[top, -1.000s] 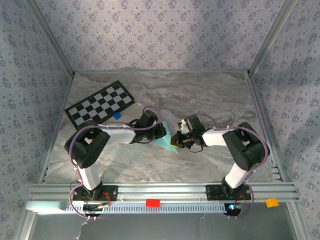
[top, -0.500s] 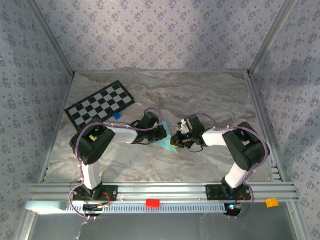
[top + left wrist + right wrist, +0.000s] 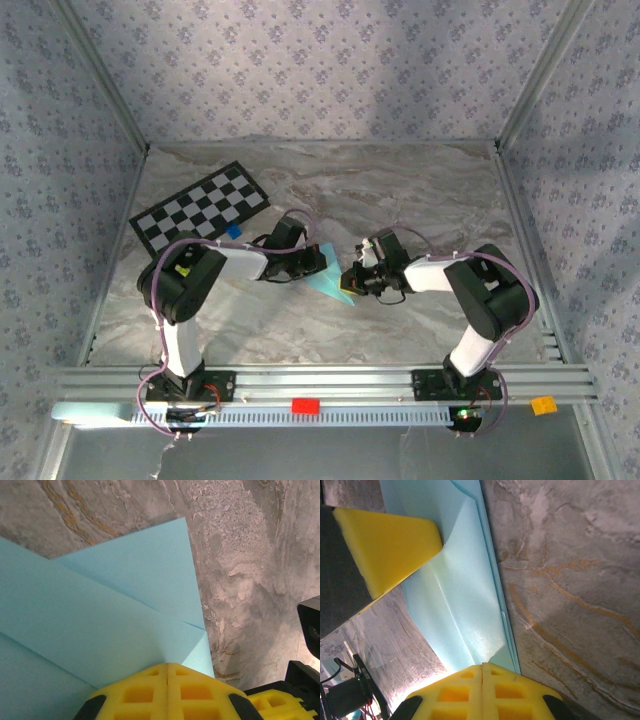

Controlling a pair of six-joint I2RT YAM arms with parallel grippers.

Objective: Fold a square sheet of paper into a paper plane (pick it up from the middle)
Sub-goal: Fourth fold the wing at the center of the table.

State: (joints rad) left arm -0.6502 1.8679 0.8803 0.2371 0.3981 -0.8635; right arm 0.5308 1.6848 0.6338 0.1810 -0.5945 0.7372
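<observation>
- Drawing back a touch toward its own side since half a second ago, the left gripper (image 3: 306, 262) is now sitting well in on the blue paper (image 3: 327, 282), its elbow swinging outward, while the paper and the right gripper (image 3: 350, 281) are keeping their places.
- Partly folded into overlapping layers with diagonal creases, the blue paper (image 3: 100, 615) is lying at the middle of the table (image 3: 420, 190), between the two grippers, not yet a finished dart.
- One flap is curling up off the layers beneath in the right wrist view (image 3: 465, 610), apparently because it is being lifted for the next fold.
- Clenched pad to pad, the right gripper (image 3: 482, 671) is pressing down on the paper's near corner, holding it against the table.
- Equally closed, the left gripper (image 3: 167, 669) is resting its joined pads on the paper; whether a layer is caught between them cannot be told.
- Seen from the right wrist, a yellow finger (image 3: 390, 542) of the left gripper is bearing against the flap's far end, probably steadying the paper so the crease lands straight.
- Well off to the left, the checkerboard card (image 3: 200, 207) and a small blue block (image 3: 234, 231) beside it are playing no part.
- Judging by the layers, the folding is under way, with several creases left to make.
</observation>
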